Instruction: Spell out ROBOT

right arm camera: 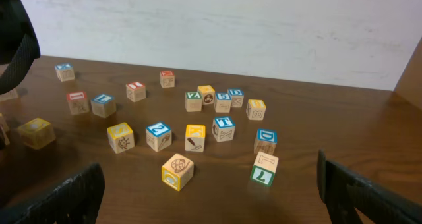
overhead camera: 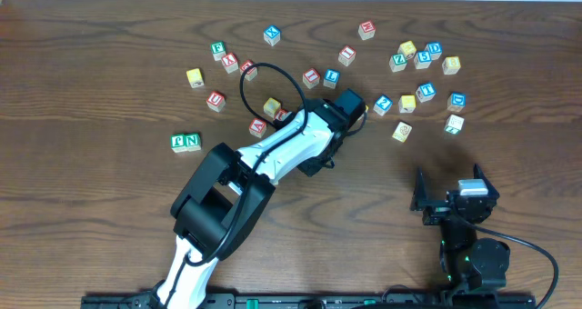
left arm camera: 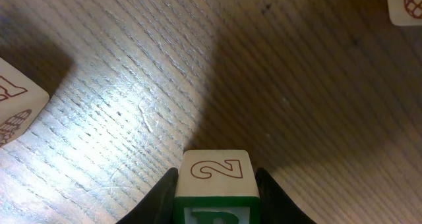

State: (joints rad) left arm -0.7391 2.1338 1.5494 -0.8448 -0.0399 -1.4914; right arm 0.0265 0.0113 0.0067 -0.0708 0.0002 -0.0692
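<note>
My left gripper (left arm camera: 216, 184) is clamped on a wooden cube (left arm camera: 215, 172) sitting on the table (left arm camera: 198, 72). The cube's top is green-framed, its letter cut off, and a brown 2 faces forward. Ahead of the cube is open wood, with a left block (left arm camera: 16, 109) and a corner block (left arm camera: 405, 5) far off. My right gripper (overhead camera: 450, 184) is spread wide.

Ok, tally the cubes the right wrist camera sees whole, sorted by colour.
blue cubes: 7
yellow cubes: 6
red cubes: 3
green cubes: 2
Total: 18
Cubes cut off at the left edge are left out.
</note>
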